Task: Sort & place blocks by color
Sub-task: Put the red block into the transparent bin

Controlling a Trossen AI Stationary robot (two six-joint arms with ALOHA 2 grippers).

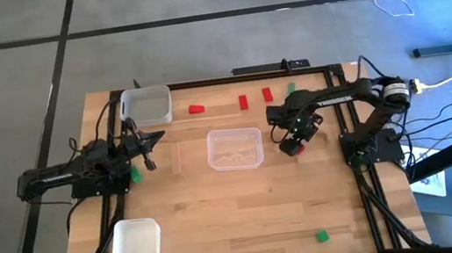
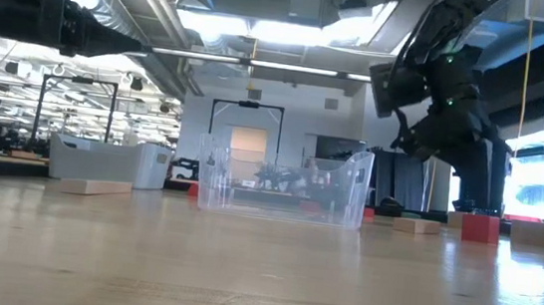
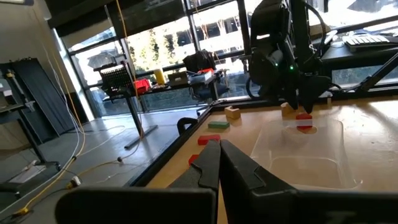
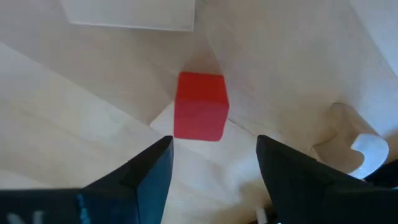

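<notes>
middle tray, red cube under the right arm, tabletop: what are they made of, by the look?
Middle tray: clear, thin plastic; the table shows through it. Red cube below the open right end effector: probably painted wood, matte, flat-faced. Tabletop: pale wood planks with visible grain and seams, light sheen.

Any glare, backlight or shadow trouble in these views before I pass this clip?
High view: even light, no glare on the table. Low view: ceiling lights and windows behind leave the right arm a silhouette; the clear tray catches reflections. Left wrist view: bright windows, same arm dark. Right wrist view: the red block is evenly lit, between the dark fingers of the right gripper.
</notes>
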